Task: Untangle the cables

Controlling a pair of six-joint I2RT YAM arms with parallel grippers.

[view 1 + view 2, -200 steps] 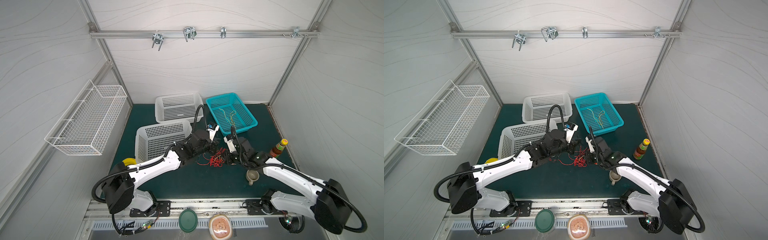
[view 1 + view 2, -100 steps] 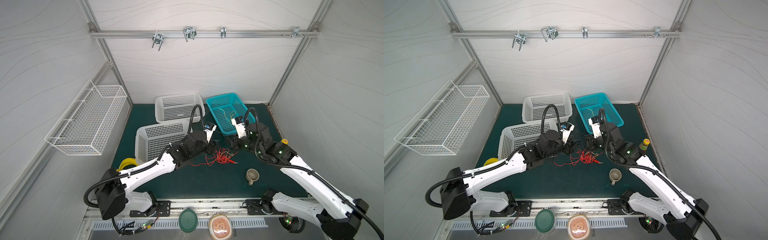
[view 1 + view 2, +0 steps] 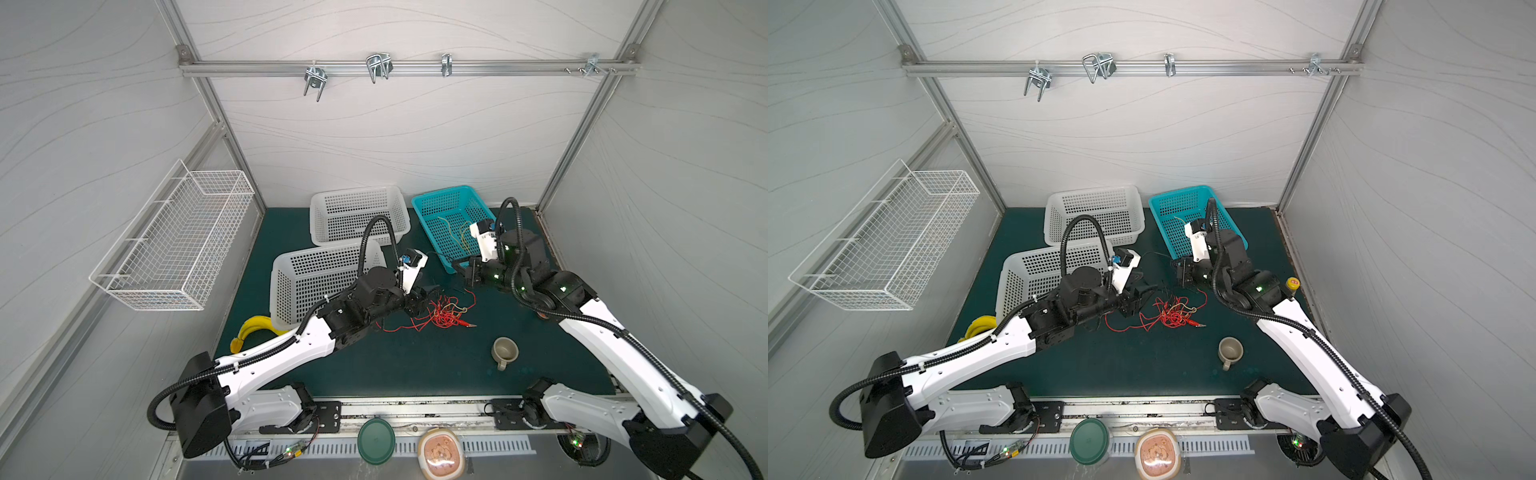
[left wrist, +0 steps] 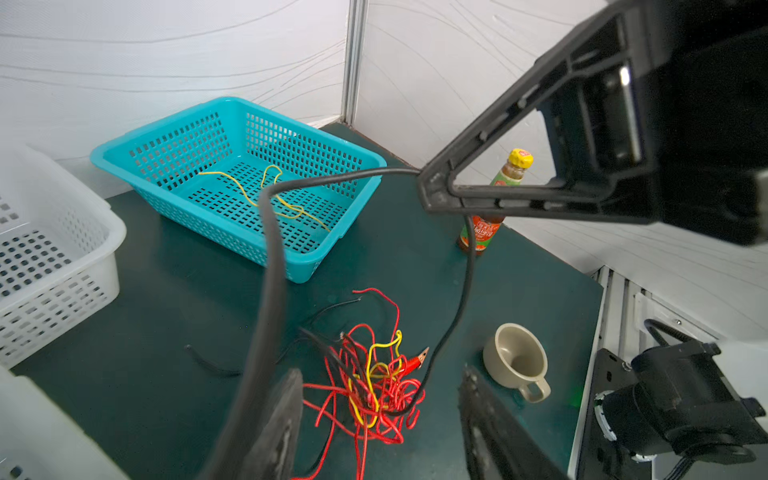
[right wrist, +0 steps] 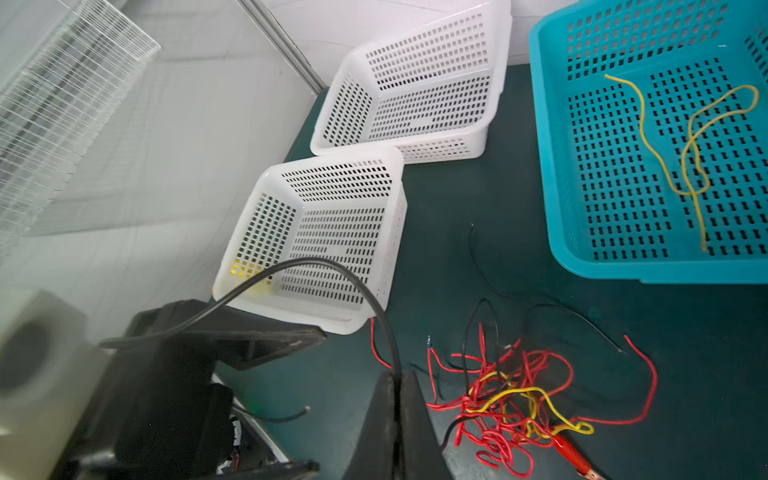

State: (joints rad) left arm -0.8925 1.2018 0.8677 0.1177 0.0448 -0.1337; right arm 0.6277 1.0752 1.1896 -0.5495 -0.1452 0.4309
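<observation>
The right gripper (image 4: 432, 191), clamped tight on a black cable (image 4: 266, 232), holds it raised above the green bench (image 3: 415, 370), near a teal basket (image 4: 166, 126) containing a loose yellow wire (image 5: 648, 137). The left gripper (image 4: 380, 378) stands parted, gripping nothing, just over the tangle of red, yellow and black cables (image 3: 444, 311) lying mid-bench. The black cable runs down past one of its fingers.

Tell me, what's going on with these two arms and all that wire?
The job here is undoing a red-and-yellow tangle of cables on the mat. The right end effector is shut on a black cable that trails down into it. The left end effector is open beside it, gripping nothing. One yellow cable already lies in the teal basket.
</observation>
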